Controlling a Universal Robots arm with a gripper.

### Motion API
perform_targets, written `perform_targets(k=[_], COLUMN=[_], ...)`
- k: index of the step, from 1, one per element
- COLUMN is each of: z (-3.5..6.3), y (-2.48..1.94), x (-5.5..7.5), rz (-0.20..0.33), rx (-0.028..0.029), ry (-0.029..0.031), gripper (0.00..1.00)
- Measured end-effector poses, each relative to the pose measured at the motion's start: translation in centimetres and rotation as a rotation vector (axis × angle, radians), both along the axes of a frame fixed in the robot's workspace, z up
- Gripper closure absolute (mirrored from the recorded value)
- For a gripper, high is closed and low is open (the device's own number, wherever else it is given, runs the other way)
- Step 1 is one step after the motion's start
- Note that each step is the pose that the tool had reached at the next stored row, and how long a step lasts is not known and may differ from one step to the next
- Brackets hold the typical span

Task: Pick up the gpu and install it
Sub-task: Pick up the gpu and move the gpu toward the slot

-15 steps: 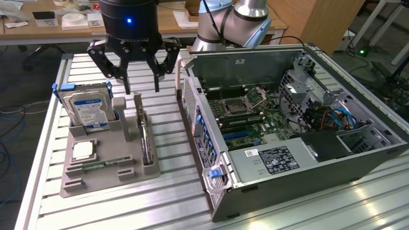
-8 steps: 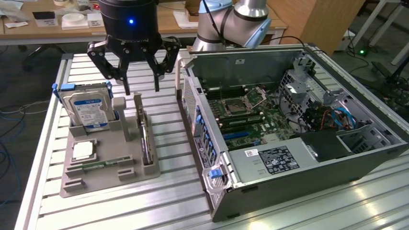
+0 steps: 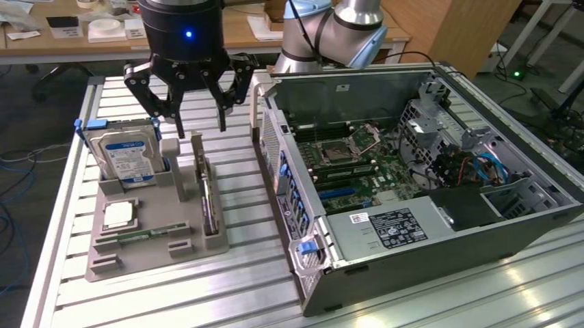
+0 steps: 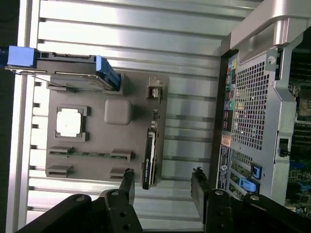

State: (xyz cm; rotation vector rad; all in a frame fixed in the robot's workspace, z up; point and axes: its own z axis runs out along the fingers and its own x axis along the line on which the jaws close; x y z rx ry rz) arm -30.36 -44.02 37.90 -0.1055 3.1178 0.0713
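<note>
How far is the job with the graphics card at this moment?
Done: nothing yet. The graphics card stands on edge in the grey holder, outside the open computer case. In hand: the claw hangs open and empty above the holder, near the card, touching nothing. Left: the whole pick-up, and fitting the card into the case.

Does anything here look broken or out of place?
Nothing stands out. The gpu stands on edge in the gray holder, the hard drive upright in its own slot; the open gripper hangs above.
</note>
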Motion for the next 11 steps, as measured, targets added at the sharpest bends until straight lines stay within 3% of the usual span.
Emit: perform_targets(k=[5,8,11], z=[-0.11,-0.15,-0.24], y=[0.00,0.00,0.00], x=[-0.40,-0.41,-0.41], rz=[-0.023,-0.024,-0.026], rx=[0.0000,-0.0039,-0.0042], ry=[0.0000,-0.0001,-0.0001], gripper=[0.41,0.41,0.41])
